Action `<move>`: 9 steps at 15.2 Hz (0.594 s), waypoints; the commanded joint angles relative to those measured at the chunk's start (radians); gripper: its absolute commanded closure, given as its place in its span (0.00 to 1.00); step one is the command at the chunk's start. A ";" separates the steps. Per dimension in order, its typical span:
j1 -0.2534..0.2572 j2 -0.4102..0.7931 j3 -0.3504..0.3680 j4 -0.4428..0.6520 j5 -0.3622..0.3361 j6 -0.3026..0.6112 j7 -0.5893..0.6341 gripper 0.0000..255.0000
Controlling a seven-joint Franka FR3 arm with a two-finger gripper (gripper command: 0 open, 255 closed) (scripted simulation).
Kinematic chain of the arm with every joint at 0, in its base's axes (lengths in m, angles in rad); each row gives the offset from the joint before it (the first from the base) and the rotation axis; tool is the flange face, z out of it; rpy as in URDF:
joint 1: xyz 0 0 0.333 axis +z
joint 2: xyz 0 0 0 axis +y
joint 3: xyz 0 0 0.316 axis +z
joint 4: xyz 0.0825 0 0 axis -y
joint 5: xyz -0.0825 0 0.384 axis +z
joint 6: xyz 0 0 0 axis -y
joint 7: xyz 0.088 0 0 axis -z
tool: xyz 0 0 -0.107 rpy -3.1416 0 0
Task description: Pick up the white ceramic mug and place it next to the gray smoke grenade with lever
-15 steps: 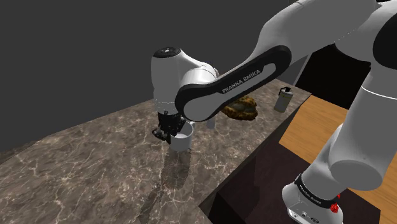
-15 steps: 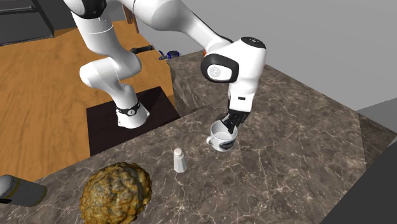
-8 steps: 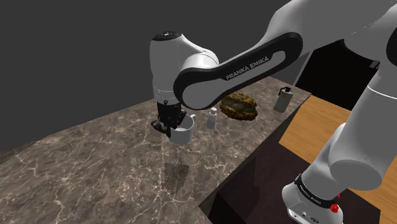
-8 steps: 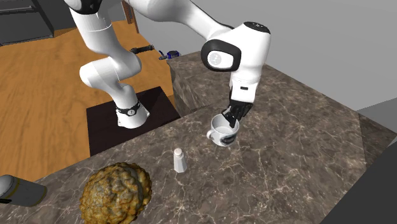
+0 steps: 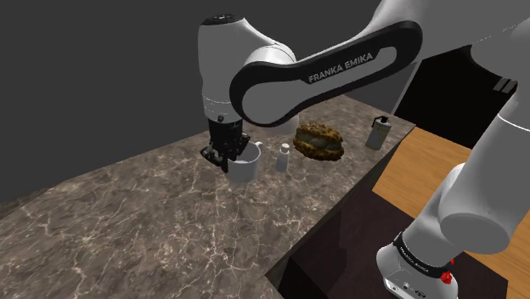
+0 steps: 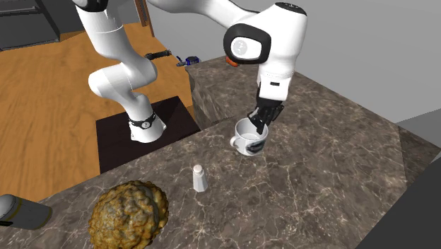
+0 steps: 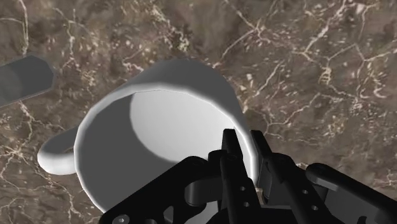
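My gripper [image 5: 229,154] is shut on the rim of the white mug [image 5: 245,166], which hangs above the brown marble counter [image 5: 127,212]. One finger is inside the mug [image 7: 159,127] and one outside, as the wrist view shows at the gripper [image 7: 245,145]. In the second exterior view the mug [image 6: 247,139] hangs tilted under the gripper [image 6: 261,122], handle toward the stand. The gray smoke grenade with lever [image 5: 376,132] stands at the counter's far corner, well away from the mug. It also lies at the lower left edge as the grenade [image 6: 14,211].
A small white shaker [image 5: 284,158] [image 6: 200,178] stands just beside the mug. A brown lumpy object [image 5: 320,141] [image 6: 129,212] sits between shaker and grenade. The counter edge [image 5: 323,222] drops to a wooden floor [image 6: 42,120] near the stand.
The arm has lifted the mug higher off the counter. The grip on the rim is unchanged.
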 commanded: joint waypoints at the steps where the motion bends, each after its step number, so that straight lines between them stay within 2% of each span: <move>1: 0.000 -0.009 0.001 0.019 0.007 -0.027 -0.005 1.00; 9: -0.003 -0.037 0.002 0.098 0.027 -0.128 -0.025 1.00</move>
